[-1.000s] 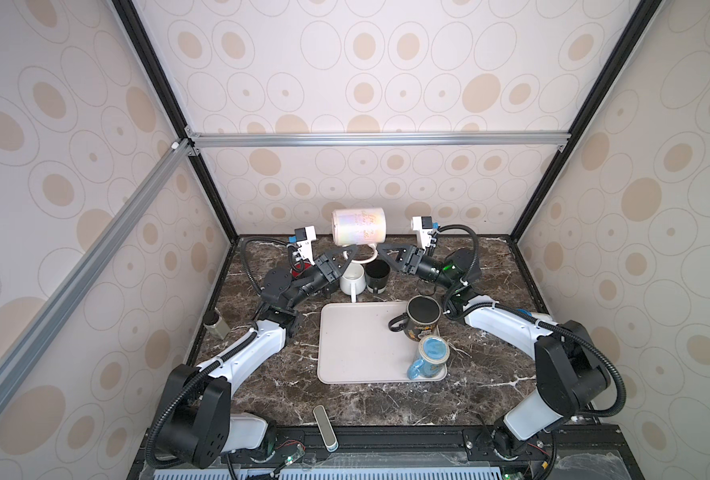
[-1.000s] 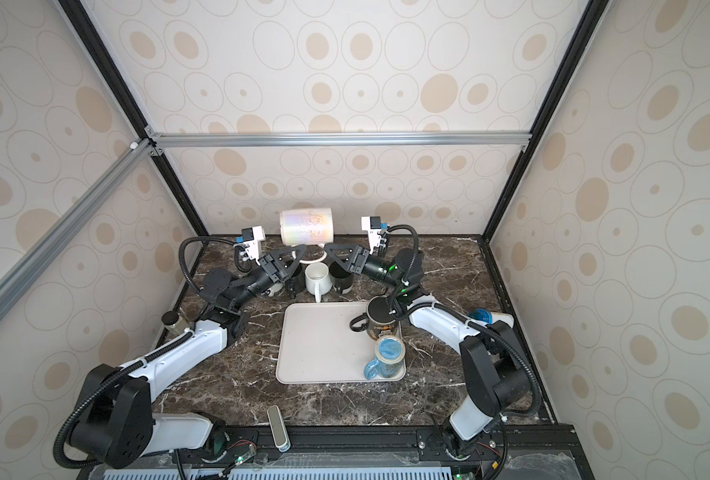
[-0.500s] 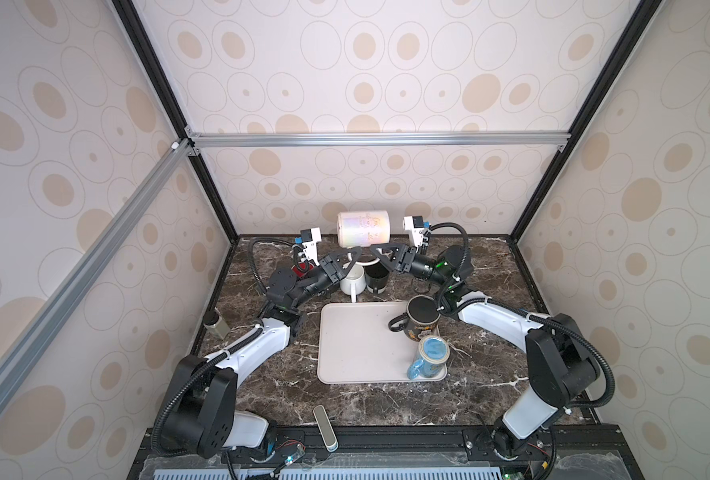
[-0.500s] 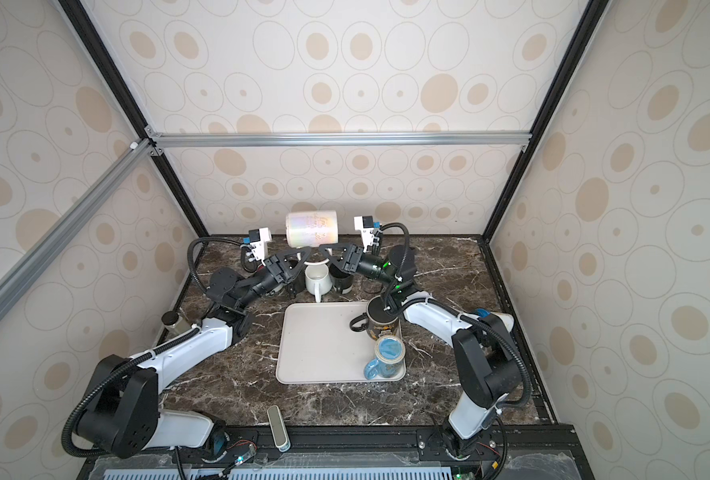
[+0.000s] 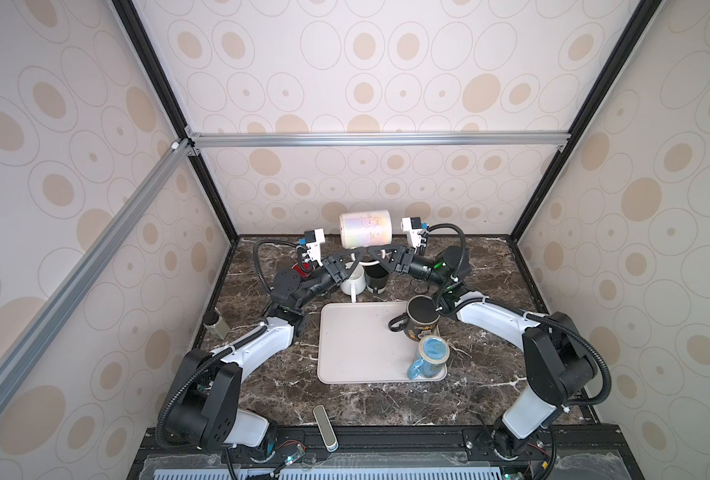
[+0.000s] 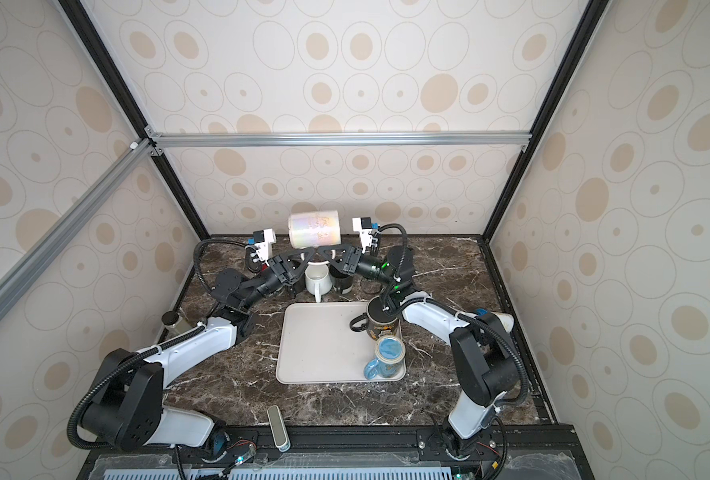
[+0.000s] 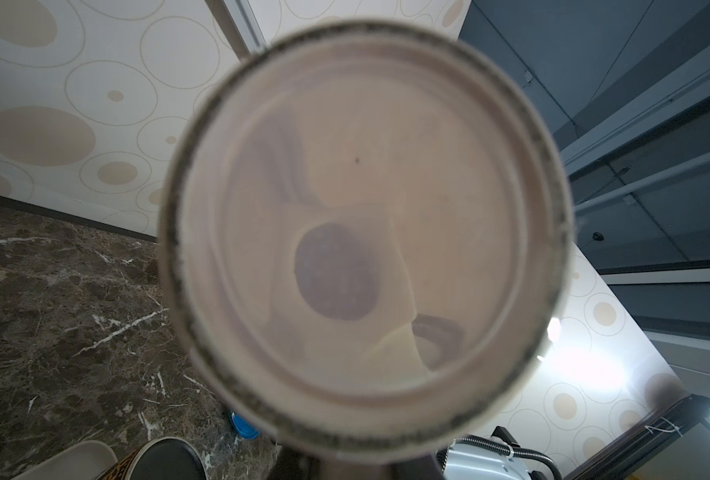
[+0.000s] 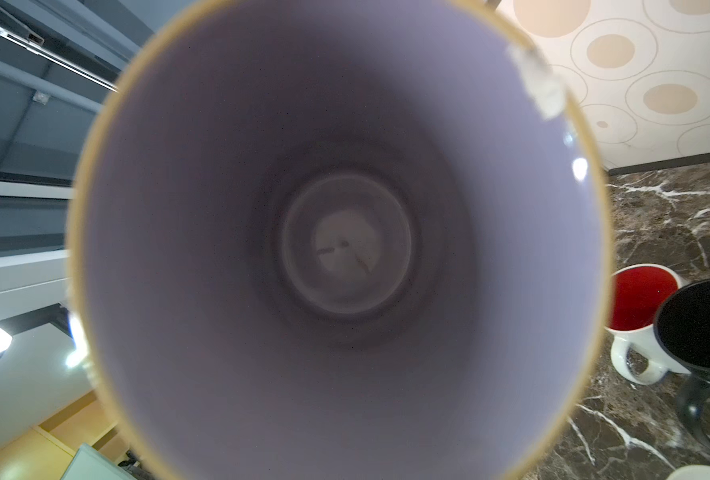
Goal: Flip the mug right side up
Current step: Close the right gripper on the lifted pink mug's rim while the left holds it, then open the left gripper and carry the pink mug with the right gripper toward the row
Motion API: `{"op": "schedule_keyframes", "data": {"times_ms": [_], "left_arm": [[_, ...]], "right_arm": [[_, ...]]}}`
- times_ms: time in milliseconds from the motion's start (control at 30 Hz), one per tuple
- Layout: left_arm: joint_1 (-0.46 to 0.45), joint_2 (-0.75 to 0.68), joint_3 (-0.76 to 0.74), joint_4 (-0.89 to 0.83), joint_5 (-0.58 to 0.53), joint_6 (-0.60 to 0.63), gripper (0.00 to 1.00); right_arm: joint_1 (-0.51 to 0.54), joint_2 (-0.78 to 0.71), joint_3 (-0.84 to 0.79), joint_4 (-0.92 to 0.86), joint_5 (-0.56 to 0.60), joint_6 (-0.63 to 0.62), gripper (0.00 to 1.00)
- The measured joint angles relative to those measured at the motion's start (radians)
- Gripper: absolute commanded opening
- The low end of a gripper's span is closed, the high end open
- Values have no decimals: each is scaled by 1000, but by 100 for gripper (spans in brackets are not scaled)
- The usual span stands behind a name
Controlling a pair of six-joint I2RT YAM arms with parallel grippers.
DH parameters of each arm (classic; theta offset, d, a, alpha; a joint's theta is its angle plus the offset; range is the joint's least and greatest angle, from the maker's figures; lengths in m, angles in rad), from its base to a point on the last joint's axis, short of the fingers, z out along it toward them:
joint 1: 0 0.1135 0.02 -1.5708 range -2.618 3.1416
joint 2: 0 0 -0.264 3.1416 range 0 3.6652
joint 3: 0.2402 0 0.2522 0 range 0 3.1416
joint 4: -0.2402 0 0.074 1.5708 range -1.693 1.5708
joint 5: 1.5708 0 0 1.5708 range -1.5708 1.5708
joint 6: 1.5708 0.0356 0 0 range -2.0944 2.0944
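A white pearly mug [image 5: 365,228] hangs on its side in the air at the back, seen in both top views [image 6: 313,229]. Its handle points down. My left gripper [image 5: 360,252] is shut on that handle from the left. From the right, my right gripper [image 5: 373,251] meets the same handle under the mug, and its jaws look shut on it. The mug's base [image 7: 365,228] fills the left wrist view. Its open mouth and pale inside [image 8: 345,249] fill the right wrist view. Both pairs of fingers are hidden in the wrist views.
Below the held mug stand a white mug [image 5: 355,282] and a black mug [image 5: 377,280], with a red-lined mug [image 8: 640,307] behind the left arm. The beige tray [image 5: 353,353] carries a black patterned mug [image 5: 421,322] and a blue mug [image 5: 430,357]. A small jar [image 5: 216,326] stands at left.
My right gripper has moved left to the mug's handle and its jaws have come together. The left gripper has kept hold and swung the mug slightly to the right.
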Motion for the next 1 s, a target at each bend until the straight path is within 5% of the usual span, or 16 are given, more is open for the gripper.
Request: {"op": "schedule_keyframes", "data": {"times_ms": [67, 100, 167, 200, 467, 667, 1000], "left_arm": [[0, 0, 0, -1, -1, 0, 1], [-1, 0, 0, -4, -3, 2, 23], [-2, -5, 0, -17, -4, 21, 86], [-5, -11, 0, -27, -5, 40, 100], [-6, -133, -8, -311, -87, 244, 100], [61, -195, -130, -378, -119, 277, 100], [86, -222, -121, -575, -105, 420, 97]], "right_arm": [[0, 0, 0, 0, 0, 0, 0], [0, 0, 0, -1, 0, 0, 0], [0, 0, 0, -9, 1, 2, 0], [0, 0, 0, -20, 6, 2, 0], [-1, -6, -6, -181, 28, -14, 0], [-3, -58, -6, -364, 57, -80, 0], [-6, -191, 120, -1003, 309, -438, 0]]}}
